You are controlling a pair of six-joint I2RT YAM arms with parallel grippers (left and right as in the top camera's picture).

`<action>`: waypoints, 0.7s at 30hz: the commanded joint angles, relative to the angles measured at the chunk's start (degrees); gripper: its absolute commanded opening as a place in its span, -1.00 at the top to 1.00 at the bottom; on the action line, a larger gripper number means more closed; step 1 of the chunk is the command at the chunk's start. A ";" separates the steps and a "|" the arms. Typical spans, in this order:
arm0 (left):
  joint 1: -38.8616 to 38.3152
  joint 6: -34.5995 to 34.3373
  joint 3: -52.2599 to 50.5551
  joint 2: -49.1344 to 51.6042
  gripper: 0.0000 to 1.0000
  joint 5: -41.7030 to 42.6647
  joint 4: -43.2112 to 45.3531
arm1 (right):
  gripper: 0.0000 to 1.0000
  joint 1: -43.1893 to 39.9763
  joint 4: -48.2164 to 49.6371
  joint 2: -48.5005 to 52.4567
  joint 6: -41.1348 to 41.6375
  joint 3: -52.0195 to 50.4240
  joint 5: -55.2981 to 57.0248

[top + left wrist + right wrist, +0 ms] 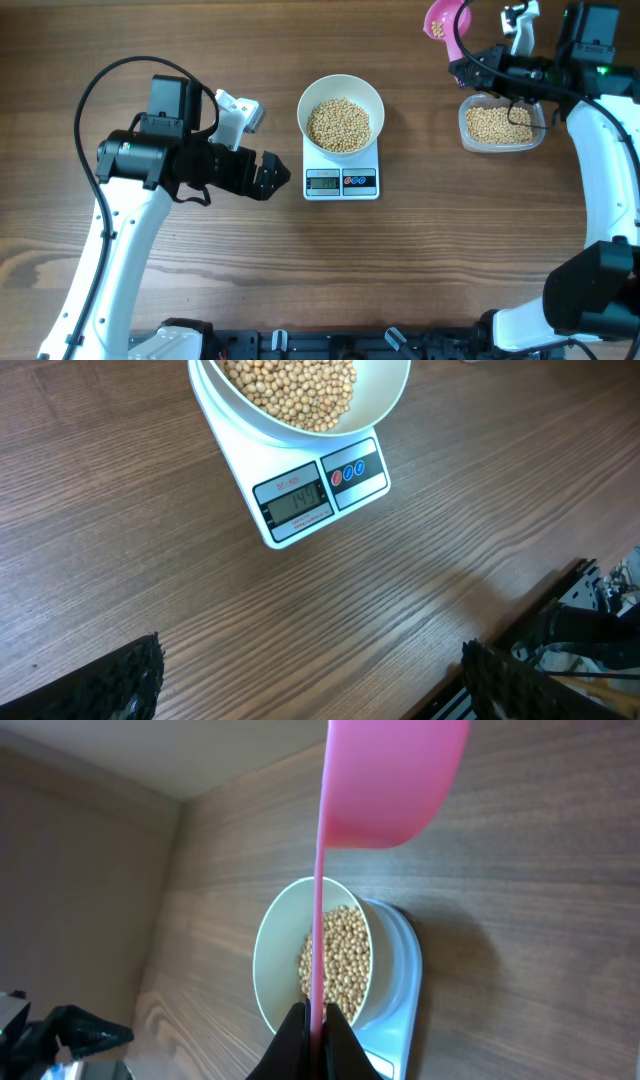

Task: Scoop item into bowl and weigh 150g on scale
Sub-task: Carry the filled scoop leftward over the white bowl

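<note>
The white bowl stands on the white scale, filled with tan beans. In the left wrist view the scale's display is lit below the bowl. My left gripper hangs open just left of the scale, with bare table between its fingertips. My right gripper is shut on the handle of a pink scoop, raised at the far right with a few beans in it. The right wrist view shows the scoop above the bowl and scale.
A clear plastic tub of more beans sits on the wooden table under the right arm. The left arm's base and dark fittings line the table's front edge.
</note>
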 commanded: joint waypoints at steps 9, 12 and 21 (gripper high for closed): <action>-0.26 1.14 0.26 -0.96 -1.00 1.09 0.00 | 0.92 9.81 -12.39 0.52 -19.98 0.52 8.81; -0.26 1.14 0.26 -0.96 -1.00 1.09 0.00 | 0.91 13.88 -12.61 0.52 -20.55 0.52 13.51; -0.26 1.14 0.26 -0.96 -1.00 1.09 0.00 | 0.91 20.00 -9.29 0.52 -21.11 0.52 17.86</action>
